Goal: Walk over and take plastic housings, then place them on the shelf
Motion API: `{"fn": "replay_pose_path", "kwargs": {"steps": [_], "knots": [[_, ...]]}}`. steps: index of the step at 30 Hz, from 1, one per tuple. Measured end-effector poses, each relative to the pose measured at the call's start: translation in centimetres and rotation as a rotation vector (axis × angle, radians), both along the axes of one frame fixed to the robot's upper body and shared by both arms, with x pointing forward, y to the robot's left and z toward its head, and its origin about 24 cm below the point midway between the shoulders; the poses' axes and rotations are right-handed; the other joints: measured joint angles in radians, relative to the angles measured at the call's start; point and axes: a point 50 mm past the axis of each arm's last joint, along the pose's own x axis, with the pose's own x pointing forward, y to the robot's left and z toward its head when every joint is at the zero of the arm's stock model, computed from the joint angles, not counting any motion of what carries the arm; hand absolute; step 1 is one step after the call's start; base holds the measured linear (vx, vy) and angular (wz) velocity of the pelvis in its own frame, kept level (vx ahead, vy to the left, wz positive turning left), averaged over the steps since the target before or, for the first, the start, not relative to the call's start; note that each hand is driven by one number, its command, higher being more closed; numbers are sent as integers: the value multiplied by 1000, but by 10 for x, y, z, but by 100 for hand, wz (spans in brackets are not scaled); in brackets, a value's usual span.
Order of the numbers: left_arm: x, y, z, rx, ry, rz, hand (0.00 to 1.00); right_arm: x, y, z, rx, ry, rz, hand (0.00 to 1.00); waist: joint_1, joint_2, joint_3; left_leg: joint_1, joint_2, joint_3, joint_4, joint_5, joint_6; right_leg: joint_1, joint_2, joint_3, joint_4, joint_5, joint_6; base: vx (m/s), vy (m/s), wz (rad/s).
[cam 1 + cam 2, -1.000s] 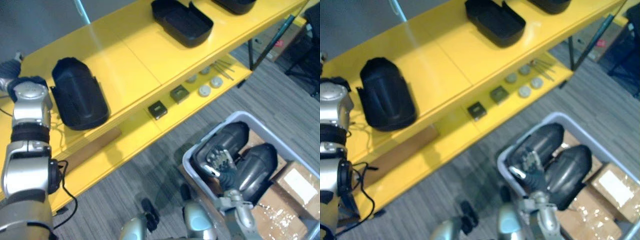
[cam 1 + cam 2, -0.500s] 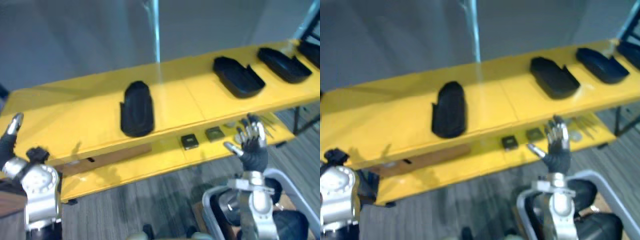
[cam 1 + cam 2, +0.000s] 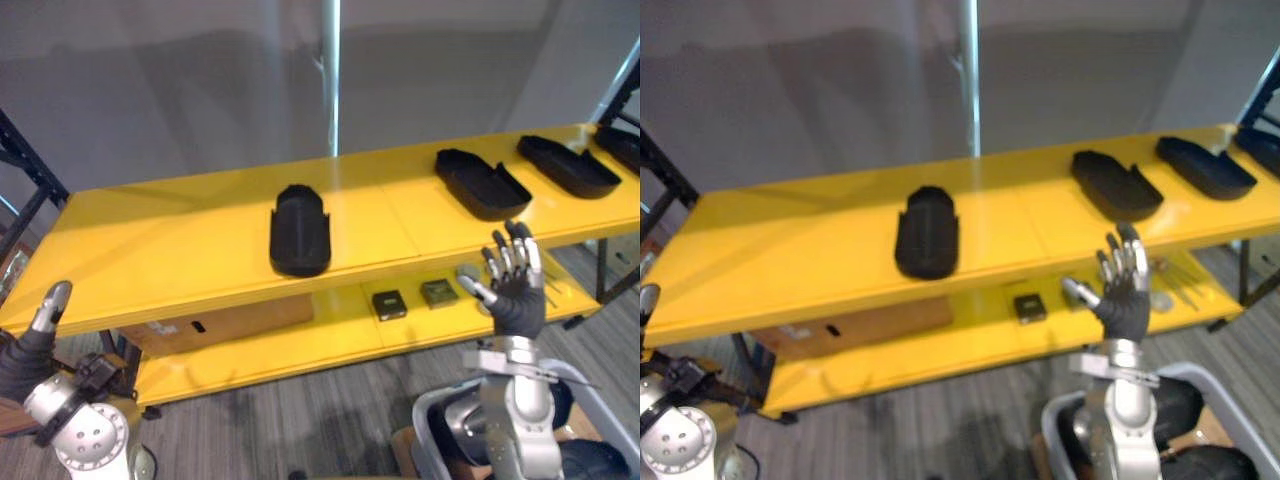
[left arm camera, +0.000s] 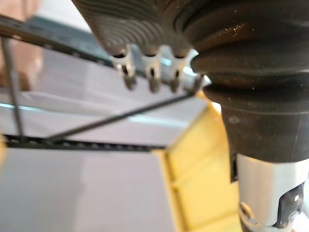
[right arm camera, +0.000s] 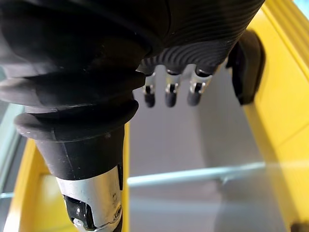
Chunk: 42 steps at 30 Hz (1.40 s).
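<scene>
Housing [image 3: 300, 230] on shelf [image 3: 150, 250], well left of right hand [image 3: 512, 290]; fingers spread, empty.

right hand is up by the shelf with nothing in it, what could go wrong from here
1. The right hand is open and empty, while housings lie in the bin below it: it may reach the shelf with nothing to place.
2. Its fingers are raised before the shelf's front edge; a step forward might knock them against it.
3. The middle housing lies near that edge and could be pushed off.
</scene>
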Motion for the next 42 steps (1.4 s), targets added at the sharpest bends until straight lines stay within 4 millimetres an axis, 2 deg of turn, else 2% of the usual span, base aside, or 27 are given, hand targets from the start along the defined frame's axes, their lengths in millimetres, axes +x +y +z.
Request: {"fn": "replay_pose_path", "kwargs": {"steps": [1, 3, 4, 5, 6, 7, 9, 11, 15, 18, 20, 23, 24, 25, 27, 30, 33, 36, 40, 42], "knots": [[2, 1, -12, -33, 60, 7, 0, 1, 6, 1, -9, -14, 55, 0, 0, -5, -3, -6, -1, -2, 0, 2, 2, -1, 0, -2, -3, 3, 5, 56, -2, 6], [2, 5, -55, -140, 248, 35, 0, 5, 23, 2, -65, -34, 204, 0, 1, -21, -10, -19, -4, -19, 0, 10, 9, -1, 0, -19, -6, 13, 13, 86, -6, 20], [2, 6, -66, -172, 286, 35, 0, 6, 25, 1, -75, -30, 224, 0, 1, -27, -13, -24, -5, -26, 0, 13, 12, -1, -1, -28, -6, 13, 13, 71, -11, 32], [-1, 7, -87, -228, 362, 39, 0, 12, 29, 0, -96, -24, 251, 0, 14, -38, -13, -26, -6, -36, 1, 13, 12, 2, -1, -36, -6, 13, 13, 63, -13, 31], [-7, 8, -108, -273, 446, 44, 0, 17, 29, -1, -109, -17, 253, 0, 24, -45, -16, -30, -7, -49, 1, 13, 12, 3, -1, -49, -6, 13, 13, 64, -12, 30], [-11, 8, -117, -303, 482, 46, 0, 19, 28, -1, -111, -14, 247, 0, 25, -48, -18, -32, -8, -54, 1, 13, 12, 4, -1, -57, -6, 13, 13, 68, -3, 26], [-30, 7, -156, -396, 643, 66, 0, 29, 26, -2, -103, 3, 209, 0, 44, -54, -22, -41, -9, -63, 4, 13, 13, 0, -2, -67, -5, 13, 13, 53, 4, 18], [-44, 4, -176, -446, 733, 66, 0, 33, 24, -7, -87, 37, 190, 0, 48, -53, -21, -41, -10, -74, 4, 13, 13, 1, -4, -82, 3, 13, 13, 20, 3, 16], [-60, -5, -196, -529, 794, 59, 0, 35, 24, -14, -80, 76, 197, 0, 51, -51, -20, -41, -12, -74, 4, 13, 13, -2, -7, -83, 13, 13, 12, -14, 13, 2], [-75, -10, -219, -629, 889, 25, 0, 35, 27, -14, -72, 75, 219, 0, 50, -45, -16, -40, -14, -60, -1, 10, 15, -9, -11, -73, 13, 7, 8, -58, 11, -18], [-94, -20, -245, -766, 1004, -54, 0, 35, 35, -17, -79, 83, 270, 0, 45, -41, -15, -37, -14, -44, -1, 10, 16, -15, -11, -54, 12, 6, 10, -48, 12, -26], [-117, -37, -268, -940, 1114, -164, 0, 34, 46, -24, -77, 90, 393, 0, 46, -41, -15, -34, -13, -42, -1, 12, 13, -14, -11, -53, 13, 5, 11, -11, 3, -4], [-129, -42, -274, -1009, 1136, -177, 0, 35, 59, -21, -94, 66, 484, 0, 46, -41, -14, -33, -13, -42, -2, 12, 13, -13, -11, -53, 13, 5, 11, 0, 0, 0], [-130, -42, -274, -1018, 1139, -178, 0, 35, 61, -20, -99, 61, 503, 0, 47, -41, -14, -33, -13, -43, -2, 12, 13, -13, -11, -53, 13, 5, 11, 0, 0, 0], [-140, -42, -277, -1074, 1149, -185, 0, 36, 83, -15, -141, 23, 658, 0, 51, -44, -3, -22, -14, -46, -2, 12, 13, 3, -11, -54, 12, 3, 14, 14, 7, 5], [-146, -39, -279, -1094, 1164, -208, 0, 39, 103, -13, -189, 29, 811, 0, 59, -52, 6, -22, -16, -50, -3, 8, 10, 12, -13, -59, 11, -1, 20, -6, 8, 8], [-148, -36, -279, -1093, 1175, -222, 0, 42, 111, -17, -218, 82, 886, 0, 76, -64, 20, -24, -19, -56, -3, 8, 10, 17, -16, -77, 11, -4, 22, 37, 8, 11], [-149, -36, -279, -1090, 1186, -231, 0, 46, 115, -21, -239, 129, 924, 0, 78, -71, 30, -25, -20, -62, -3, 10, 14, 19, -17, -81, 11, -6, 21, 40, 2, 8], [-145, -37, -279, -1075, 1198, -260, 0, 53, 113, -32, -334, 206, 930, 0, 79, -69, 53, -25, -24, -62, -3, 10, 14, 19, -21, -81, 11, -6, 21, 16, 6, 1], [-143, -38, -279, -1064, 1205, -271, 0, 55, 112, -39, -366, 245, 933, 0, 79, -57, 63, -24, -25, -61, -3, 10, 14, 19, -22, -81, 12, -6, 21, 0, 0, 0]]}}
